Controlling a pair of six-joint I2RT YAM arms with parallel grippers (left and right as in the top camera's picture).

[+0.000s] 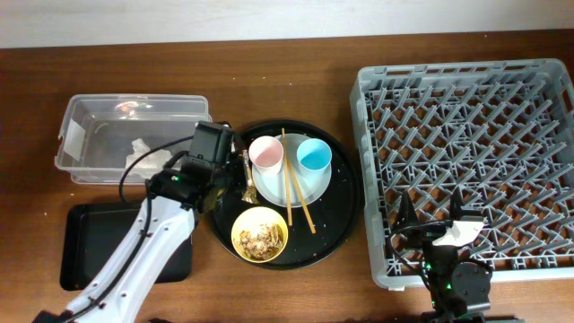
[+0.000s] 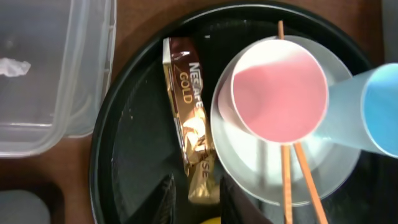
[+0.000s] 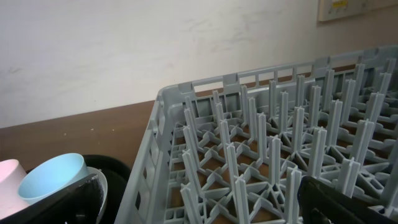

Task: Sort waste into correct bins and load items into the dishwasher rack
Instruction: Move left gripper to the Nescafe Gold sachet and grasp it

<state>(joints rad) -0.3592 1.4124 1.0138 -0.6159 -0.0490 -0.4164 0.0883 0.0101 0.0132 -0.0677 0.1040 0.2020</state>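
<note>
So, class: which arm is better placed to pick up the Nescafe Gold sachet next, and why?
Left. The left claw, open, hovers above the end of the Nescafe Gold sachet on the round black tray; the right claw sits far off at the dishwasher rack.

blue cup [image 2: 379, 112]: right of the left pincer [image 2: 199, 185], cut by the view's edge.
yellow bowl [image 2: 210, 220]: only a sliver at the left pincer, rest out of view.
chopsticks [image 2: 286, 180]: lower ends cut off just right of it.
pink cup [image 3: 9, 177]: left of the right pincer [image 3: 199, 186], mostly cut off.
</note>
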